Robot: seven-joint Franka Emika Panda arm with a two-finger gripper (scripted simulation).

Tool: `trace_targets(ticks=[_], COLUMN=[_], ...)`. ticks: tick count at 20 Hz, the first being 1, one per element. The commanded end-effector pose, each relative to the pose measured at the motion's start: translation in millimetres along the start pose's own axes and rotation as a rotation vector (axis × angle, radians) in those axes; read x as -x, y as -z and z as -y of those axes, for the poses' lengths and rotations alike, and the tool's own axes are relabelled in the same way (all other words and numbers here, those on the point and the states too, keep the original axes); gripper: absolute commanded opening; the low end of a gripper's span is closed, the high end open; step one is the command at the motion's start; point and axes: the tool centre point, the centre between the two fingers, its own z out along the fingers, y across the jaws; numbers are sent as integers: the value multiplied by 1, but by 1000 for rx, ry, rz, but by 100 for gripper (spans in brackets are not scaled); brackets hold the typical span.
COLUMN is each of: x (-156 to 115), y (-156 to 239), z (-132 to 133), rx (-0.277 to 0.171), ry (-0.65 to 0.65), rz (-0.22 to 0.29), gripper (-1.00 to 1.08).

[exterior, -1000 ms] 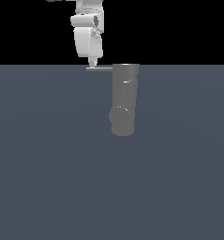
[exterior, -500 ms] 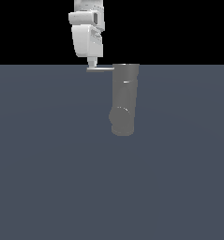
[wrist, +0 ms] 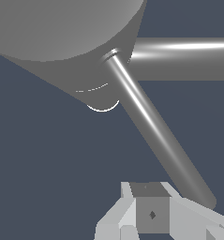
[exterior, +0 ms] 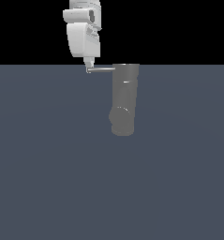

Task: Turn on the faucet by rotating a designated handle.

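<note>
At the upper middle of the exterior view, the white arm runs off the top edge, so only its lower links show. The gripper (exterior: 88,67) is tiny there; the wrist view crops it (wrist: 151,213) to pale blocks at the frame's edge, so whether its fingers are parted or closed cannot be told. The faucet (exterior: 124,96) is a dull grey upright cylinder with a rounded, bulging lower end, standing right of centre. The handle (exterior: 102,69), a thin straight grey rod, juts from the cylinder's top toward the exterior view's left. The gripper sits at the rod's free tip, possibly touching it. In the wrist view the rod (wrist: 151,126) is glossy and slants from the cylinder (wrist: 62,33) toward the gripper.
</note>
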Motion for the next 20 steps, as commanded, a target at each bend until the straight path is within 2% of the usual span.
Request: trace_targets(ticks=[1,20], x=[-7,-53], y=[0,1], z=[-6,-50], rx=[4,9], ry=[-4,-5], rz=[-3,-2], gripper=[-100,-100])
